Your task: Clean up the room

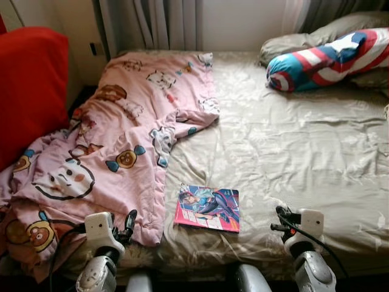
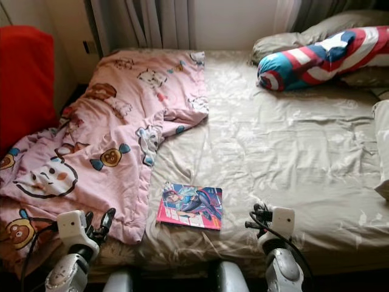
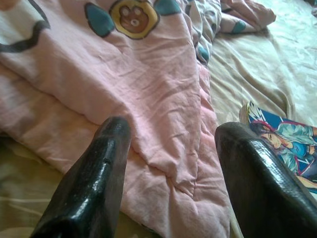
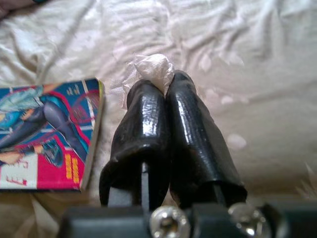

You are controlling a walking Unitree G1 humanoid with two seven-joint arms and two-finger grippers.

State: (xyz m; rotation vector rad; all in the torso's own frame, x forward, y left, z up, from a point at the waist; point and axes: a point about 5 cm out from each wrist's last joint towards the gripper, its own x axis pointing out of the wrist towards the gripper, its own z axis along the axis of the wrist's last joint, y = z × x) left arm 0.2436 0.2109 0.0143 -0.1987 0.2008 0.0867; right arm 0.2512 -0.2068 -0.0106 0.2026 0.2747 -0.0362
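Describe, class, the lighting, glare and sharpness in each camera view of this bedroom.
Left eye view: daylight falls on the beige bed sheet, the red cushion and foot of the bed are dimmer. Left wrist view: the left gripper has glossy highlights, and the pink cartoon-print quilt is soft. Right wrist view: the right gripper glares, and the sheet looks washed out beside the colourful comic book.

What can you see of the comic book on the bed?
The comic book is a thin softcover with a glossy-looking cover: a drawn figure in blue and teal, and a pink band along its near edge. It lies closed and flat, cover up, on the beige sheet near the bed's front edge. The pink blanket lies just to its left; I cannot tell if they touch. The left gripper, fingers open, and the right gripper, fingers shut, sit either side of it, neither touching it.
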